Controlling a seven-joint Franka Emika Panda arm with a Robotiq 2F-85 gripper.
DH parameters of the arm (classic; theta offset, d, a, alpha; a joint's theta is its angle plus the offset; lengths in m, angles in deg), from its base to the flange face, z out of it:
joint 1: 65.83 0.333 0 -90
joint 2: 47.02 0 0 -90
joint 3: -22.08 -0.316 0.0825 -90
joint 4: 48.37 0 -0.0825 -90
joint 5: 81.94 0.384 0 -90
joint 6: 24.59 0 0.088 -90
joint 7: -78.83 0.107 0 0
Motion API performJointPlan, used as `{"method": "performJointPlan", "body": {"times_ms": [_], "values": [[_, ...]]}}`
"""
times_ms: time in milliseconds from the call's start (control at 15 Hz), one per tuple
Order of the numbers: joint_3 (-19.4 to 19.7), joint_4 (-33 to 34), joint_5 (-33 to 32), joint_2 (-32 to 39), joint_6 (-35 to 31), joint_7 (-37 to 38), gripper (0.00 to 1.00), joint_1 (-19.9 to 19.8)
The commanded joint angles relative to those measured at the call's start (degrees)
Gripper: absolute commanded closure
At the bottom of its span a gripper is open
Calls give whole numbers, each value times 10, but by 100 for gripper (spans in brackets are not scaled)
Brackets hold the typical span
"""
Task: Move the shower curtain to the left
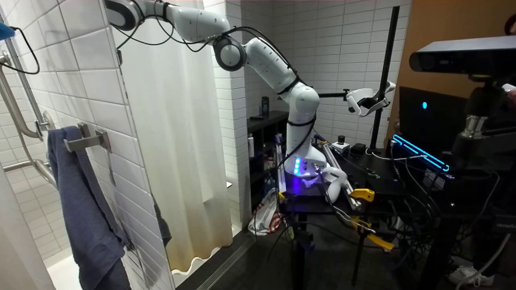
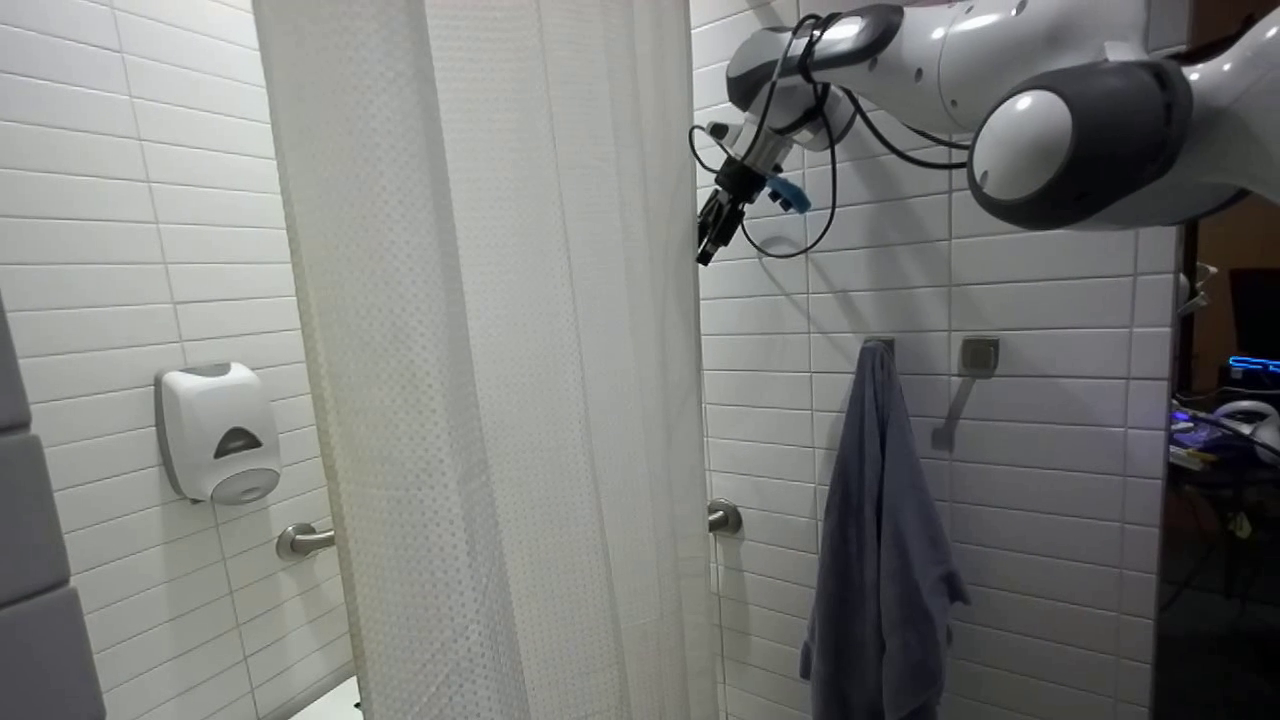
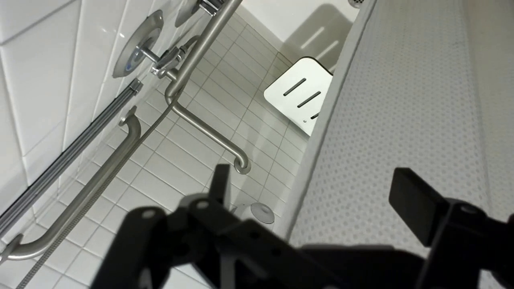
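— What is hanging lower left in an exterior view?
— A towel (image 1: 84,201).
— Centre, in an exterior view?
— The shower curtain (image 2: 520,350) is covering part of the wall (image 2: 220,250).
— Wrist view?
— Below, the gripper (image 3: 317,190) is holding its fingers apart.

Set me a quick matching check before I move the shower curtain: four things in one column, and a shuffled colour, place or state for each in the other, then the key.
1. Shower curtain
2. Towel
3. Soap dispenser
4. Jaws

A. blue-grey
B. apart, in the wrist view
C. white, hanging in tall pleats
D. fixed to the tiled wall

Pairs: 1-C, 2-A, 3-D, 4-B
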Motion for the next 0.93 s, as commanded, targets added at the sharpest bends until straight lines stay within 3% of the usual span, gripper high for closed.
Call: {"method": "performJointPlan", "body": {"times_ms": [0,200,267,400,867], "values": [[6,25,-12,16,-17,9,0,10],[2,25,-8,20,-14,3,0,10],[1,33,-9,26,-11,1,25,11],[3,34,-11,27,-10,4,32,14],[10,29,-32,20,-5,14,88,19]]}}
